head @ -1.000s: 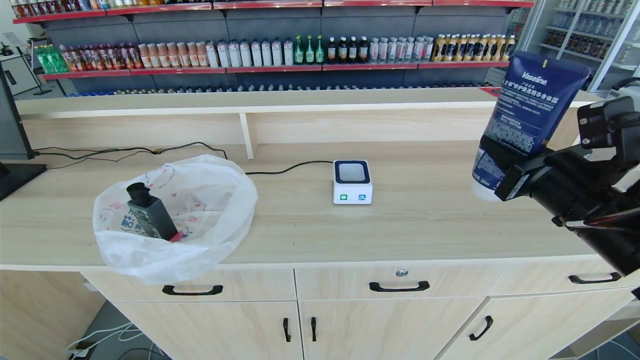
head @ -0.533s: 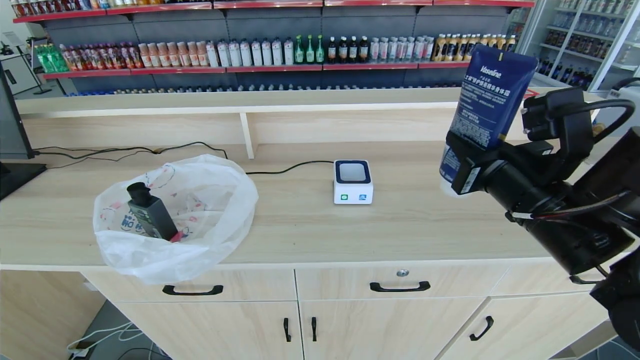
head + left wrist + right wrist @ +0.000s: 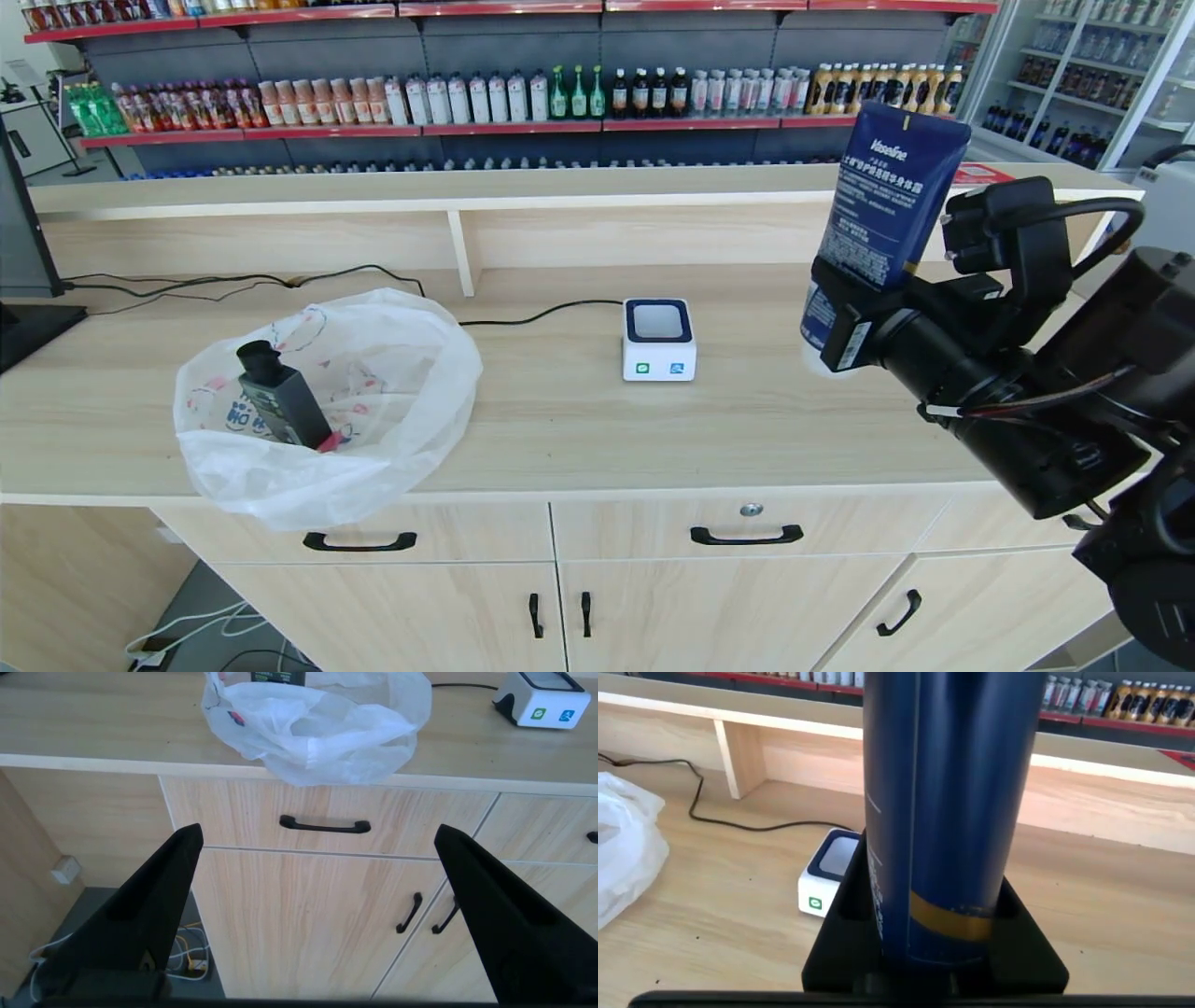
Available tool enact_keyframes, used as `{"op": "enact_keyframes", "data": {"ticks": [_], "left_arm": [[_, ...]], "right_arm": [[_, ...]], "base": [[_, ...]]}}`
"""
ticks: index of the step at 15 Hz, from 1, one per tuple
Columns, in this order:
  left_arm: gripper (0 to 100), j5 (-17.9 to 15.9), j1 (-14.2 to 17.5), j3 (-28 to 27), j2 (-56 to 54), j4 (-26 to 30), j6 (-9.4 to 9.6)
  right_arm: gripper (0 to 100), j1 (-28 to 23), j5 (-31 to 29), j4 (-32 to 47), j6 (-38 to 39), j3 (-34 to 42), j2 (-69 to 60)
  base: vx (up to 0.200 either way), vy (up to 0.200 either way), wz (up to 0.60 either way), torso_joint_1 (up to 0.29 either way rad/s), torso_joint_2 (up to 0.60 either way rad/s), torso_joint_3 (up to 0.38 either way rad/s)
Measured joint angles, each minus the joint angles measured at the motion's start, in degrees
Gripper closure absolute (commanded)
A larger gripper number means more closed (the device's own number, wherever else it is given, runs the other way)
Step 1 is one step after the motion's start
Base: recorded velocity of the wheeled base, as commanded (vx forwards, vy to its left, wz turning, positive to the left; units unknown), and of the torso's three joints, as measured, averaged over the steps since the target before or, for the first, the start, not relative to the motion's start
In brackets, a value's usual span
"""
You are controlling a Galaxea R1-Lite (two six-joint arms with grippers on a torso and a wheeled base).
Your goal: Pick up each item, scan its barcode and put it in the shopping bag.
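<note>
At 9 o'clock on the counter (image 3: 560, 420), white shopping bag (image 3: 373, 373) with a dark bottle (image 3: 280, 397) leaning inside. Below, facing the drawer (image 3: 252, 821), left end effector (image 3: 318, 833) released, jaws wide apart. Near centre, the scanner (image 3: 658, 338). At 3 o'clock, right end effector (image 3: 851, 313) clenched on a blue tube (image 3: 892, 201) — cap end down.

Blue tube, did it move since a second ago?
Yes. The blue tube, held in the right tool, has shifted left, closer to the white scanner.
</note>
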Motion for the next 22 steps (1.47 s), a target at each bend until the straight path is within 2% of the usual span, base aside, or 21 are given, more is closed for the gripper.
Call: {"op": "enact_keyframes", "data": {"ticks": [2, 5, 17, 22], "left_arm": [[0, 0.0, -0.1, 0.0, 0.0, 0.0, 0.02], [0, 0.0, 0.0, 0.0, 0.0, 0.0, 0.0], [0, 0.0, 0.0, 0.0, 0.0, -0.2, -0.52], [0, 0.0, -0.1, 0.0, 0.0, -0.2, -0.39]], "right_arm": [[100, 0.0, 0.0, 0.0, 0.4, -0.4, 0.2], [100, -0.1, 0.0, -0.1, 0.7, -0.5, 0.2], [100, -0.1, -0.8, -0.7, 1.1, 0.1, -1.4], [100, -0.9, 0.2, -0.2, 1.6, 0.7, -1.0]], "base": [[-0.2, 0.0, 0.0, 0.002, 0.0, 0.005], [0.0, 0.0, 0.0, 0.0, 0.0, 0.0], [0.0, 0.2, 0.0, 0.002, 0.0, 0.002], [0.0, 0.0, 0.0, 0.0, 0.0, 0.0]]}}
